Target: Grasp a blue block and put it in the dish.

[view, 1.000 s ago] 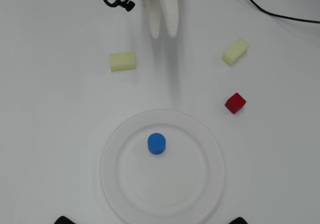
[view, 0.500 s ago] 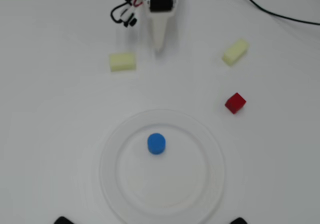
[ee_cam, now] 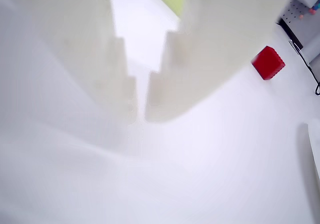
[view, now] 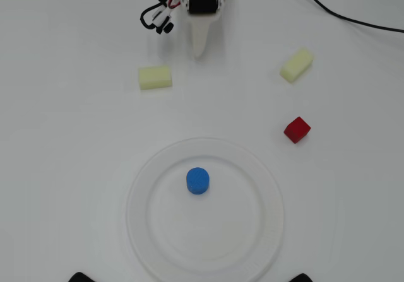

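White tabletop fills the overhead view, with the blue block (view: 197, 181) standing upright inside the dish (view: 265, 222), a little above its centre. The gripper (view: 200, 50) sits well apart from it at the top edge, pointing down the picture. Its fingers (ee_cam: 165, 83) look nearly closed in the wrist view, only a thin slit between the tips and nothing held, though the close blur makes this hard to judge. A red cube (view: 297, 129) lies right of the dish, two pale yellow blocks (view: 155, 77) further up
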You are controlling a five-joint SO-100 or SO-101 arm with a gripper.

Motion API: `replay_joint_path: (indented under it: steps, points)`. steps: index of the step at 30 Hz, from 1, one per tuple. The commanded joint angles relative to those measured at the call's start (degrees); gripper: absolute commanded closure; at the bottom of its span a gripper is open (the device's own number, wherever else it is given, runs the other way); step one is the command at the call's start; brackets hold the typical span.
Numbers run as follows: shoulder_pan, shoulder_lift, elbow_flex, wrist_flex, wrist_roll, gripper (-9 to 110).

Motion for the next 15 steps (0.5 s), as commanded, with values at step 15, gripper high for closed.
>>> replay_joint_path:
  steps: [15]
  points:
    - [-0.44,9.76,5.54,2.64,0.18,101]
